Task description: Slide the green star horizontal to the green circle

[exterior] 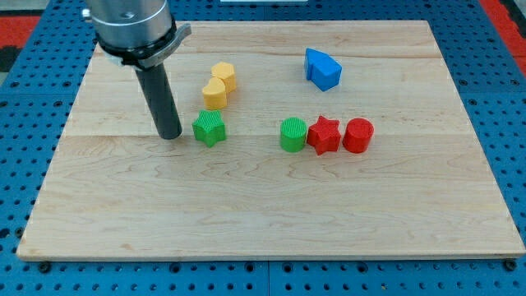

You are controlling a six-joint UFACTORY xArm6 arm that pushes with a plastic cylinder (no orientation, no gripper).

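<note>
Green circle [292, 135] nearest; green star [209, 128] well left of it, my tip [170, 136] just beyond. No gripper fitted. Off-centre pushing could swing the star into the yellow heart [214, 94].

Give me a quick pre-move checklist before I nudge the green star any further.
1. My tip beside the green star: ok, it stands on the view's left of the star; a small gap seems to remain.
2. Star level with the green circle: ok, nearly the same row already.
3. Path between star and circle: ok, bare board.
4. Yellow blocks clear of the star: cannot tell, the lower one sits close above it.
5. Red star and red circle: not ok for a hard push, the red star seems to touch the green circle's right.
6. Blue block: ok, well away.
</note>
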